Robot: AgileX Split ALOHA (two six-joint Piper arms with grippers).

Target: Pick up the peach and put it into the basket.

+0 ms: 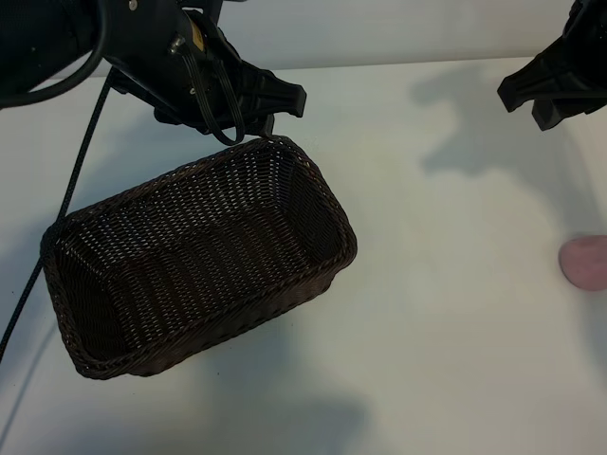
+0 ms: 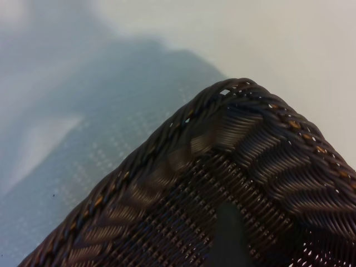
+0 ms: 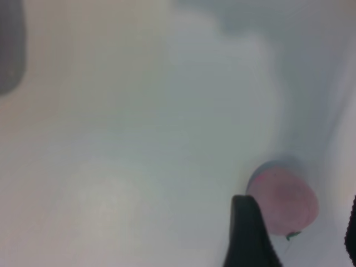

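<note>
The dark-brown wicker basket [image 1: 194,251] stands left of the table's middle, with nothing in it. My left gripper [image 1: 275,106] hovers over its far corner and stands open. In the left wrist view that braided corner of the basket [image 2: 239,111] fills the lower right of the picture, and one dark finger [image 2: 228,236] hangs over the weave inside. The pale-pink peach [image 1: 585,263] lies at the table's right edge, partly cut off. My right gripper [image 1: 536,102] is up at the far right, open and holding nothing. In the right wrist view the peach [image 3: 286,200] lies on the table between and beyond the two fingers [image 3: 247,236], untouched.
The white table [image 1: 446,246] stretches bare between basket and peach. A black cable [image 1: 66,204] runs from the left arm down past the basket's left end. Shadows of both arms fall on the far part of the table.
</note>
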